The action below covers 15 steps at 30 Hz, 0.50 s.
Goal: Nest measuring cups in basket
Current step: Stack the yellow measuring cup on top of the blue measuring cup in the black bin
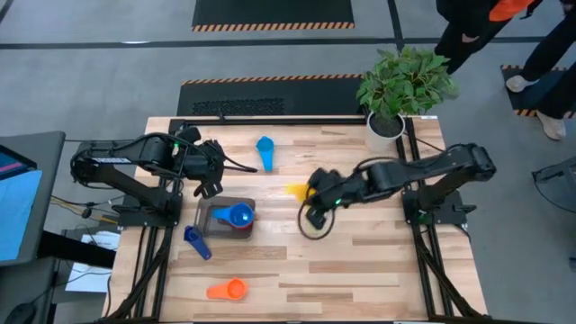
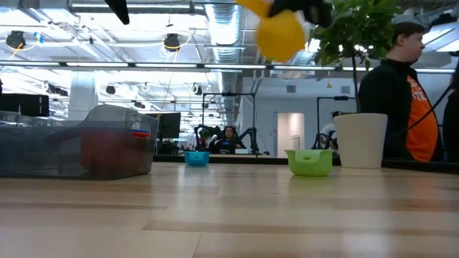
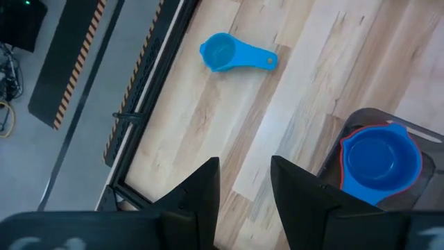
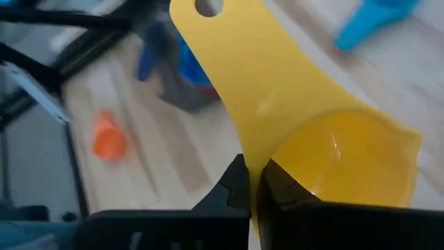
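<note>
Yellow cup (image 4: 333, 149) pinched by handle in right tool (image 4: 253, 182), lifted off table (image 1: 378, 261)

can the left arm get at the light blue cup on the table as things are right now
Probably yes. The left claw hovers open and empty above bare wood beside the basket, and the light blue cup lies alone just beyond it. The right claw, shut on the yellow cup, is off to the side.

arms: two, dark, jointed | left gripper (image 3: 243, 191): two black wedge fingers | cables: black, looped
</note>
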Tool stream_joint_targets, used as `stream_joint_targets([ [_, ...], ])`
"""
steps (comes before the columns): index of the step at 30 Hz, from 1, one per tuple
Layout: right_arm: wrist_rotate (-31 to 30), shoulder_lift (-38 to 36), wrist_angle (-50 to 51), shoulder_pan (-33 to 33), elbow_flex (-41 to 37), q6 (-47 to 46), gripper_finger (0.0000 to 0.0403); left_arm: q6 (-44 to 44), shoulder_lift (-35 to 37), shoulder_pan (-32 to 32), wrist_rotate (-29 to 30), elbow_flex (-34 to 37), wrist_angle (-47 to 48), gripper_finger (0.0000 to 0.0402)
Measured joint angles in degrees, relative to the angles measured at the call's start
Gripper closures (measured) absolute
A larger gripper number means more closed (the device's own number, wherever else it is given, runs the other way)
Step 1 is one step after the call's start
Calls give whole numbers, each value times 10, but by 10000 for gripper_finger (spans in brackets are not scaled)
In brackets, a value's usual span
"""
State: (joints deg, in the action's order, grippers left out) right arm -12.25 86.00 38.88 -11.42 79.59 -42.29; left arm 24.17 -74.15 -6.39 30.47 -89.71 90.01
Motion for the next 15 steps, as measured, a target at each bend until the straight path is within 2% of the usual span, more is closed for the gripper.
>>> stream_joint_targets([
  [4, 6, 63, -68, -2, 5, 7, 392, -4, 3, 0, -15, 0, -1, 284],
  [8, 27, 151, -85, 4, 52, 40, 392, -4, 23, -5, -19, 0, -1, 284],
  [15, 56, 295, -87, 23, 236, 127, 392, 16, 80, -24, -26, 10, -2, 284],
])
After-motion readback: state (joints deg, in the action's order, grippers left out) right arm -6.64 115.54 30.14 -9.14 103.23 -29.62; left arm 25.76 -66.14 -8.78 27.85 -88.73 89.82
